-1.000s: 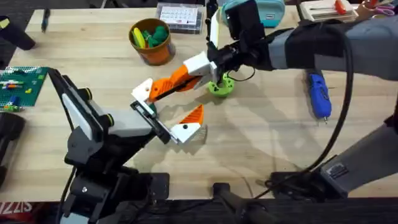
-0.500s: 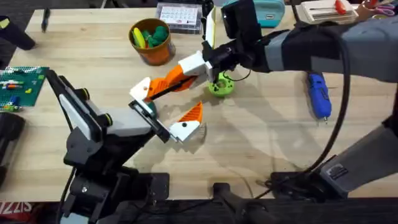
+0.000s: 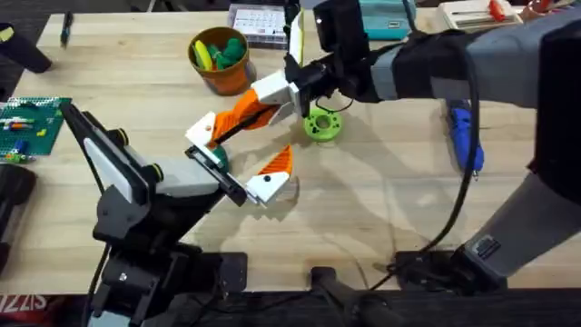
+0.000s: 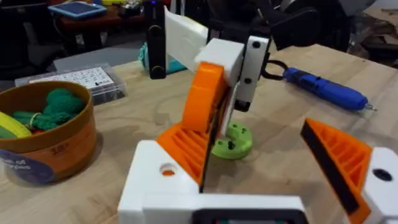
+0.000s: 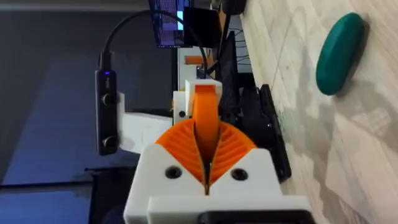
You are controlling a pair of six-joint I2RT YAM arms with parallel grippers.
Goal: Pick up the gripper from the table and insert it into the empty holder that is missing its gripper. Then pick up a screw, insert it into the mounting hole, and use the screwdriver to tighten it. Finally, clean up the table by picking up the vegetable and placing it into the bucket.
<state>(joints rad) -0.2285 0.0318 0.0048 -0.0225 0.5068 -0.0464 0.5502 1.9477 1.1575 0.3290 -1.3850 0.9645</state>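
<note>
One gripper (image 3: 238, 113) (long, orange) is clamped at its orange part by the right tool (image 3: 292, 89), above the table (image 3: 390, 200). The left tool (image 3: 238, 186) cannot be judged. One vegetable (image 3: 320, 123), one screwdriver (image 3: 467, 137), one bucket (image 3: 221, 60) rest on the table.

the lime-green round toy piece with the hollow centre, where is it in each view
Overhead: the lime-green round toy piece lies on the table just right of the long orange plastic finger.
Left wrist: it sits behind that finger.
Right wrist: not in it.
Shared landmark: the blue pen-shaped screwdriver.
</note>
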